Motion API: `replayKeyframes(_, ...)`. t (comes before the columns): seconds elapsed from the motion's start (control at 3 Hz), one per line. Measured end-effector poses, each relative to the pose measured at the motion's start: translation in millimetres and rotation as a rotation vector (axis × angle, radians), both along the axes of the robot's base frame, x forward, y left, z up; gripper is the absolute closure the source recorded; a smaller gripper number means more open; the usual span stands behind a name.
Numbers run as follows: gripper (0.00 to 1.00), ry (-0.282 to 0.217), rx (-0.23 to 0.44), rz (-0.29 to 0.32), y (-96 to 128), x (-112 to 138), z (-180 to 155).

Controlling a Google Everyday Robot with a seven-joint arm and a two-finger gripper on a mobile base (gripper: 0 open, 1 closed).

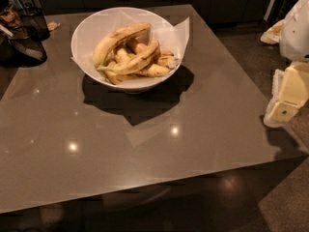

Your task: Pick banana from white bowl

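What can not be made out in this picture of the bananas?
Camera view:
- Short bananas low in the wide white paper-lined bowl: covered by the medium curved yellow banana and a longer arched one.
- Cream pincer right of the brown table: its arm cut off by the right edge.

- You can read no text, label, brand or number anywhere here.
- The cream-coloured gripper [288, 98] hangs at the far right, just past the edge of the glossy brown table [145, 153]; its small dark dot is no lettering.
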State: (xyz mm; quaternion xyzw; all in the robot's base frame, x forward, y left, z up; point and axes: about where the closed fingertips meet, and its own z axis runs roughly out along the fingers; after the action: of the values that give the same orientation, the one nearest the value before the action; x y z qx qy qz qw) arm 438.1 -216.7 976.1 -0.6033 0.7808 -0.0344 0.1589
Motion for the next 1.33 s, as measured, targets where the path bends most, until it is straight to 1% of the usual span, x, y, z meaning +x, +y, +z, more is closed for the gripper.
replayKeyframes(0.33,0.00,0.000,0.000,0.000,0,0,0)
replayKeyframes(0.67,0.00,-0.018,0.001,0.022,5,6,7)
replayKeyframes(1.0,0.00,-0.028,-0.026,0.098,19,27,13)
replayKeyframes(1.33,0.00,-0.047,-0.071,0.183,39,54,19)
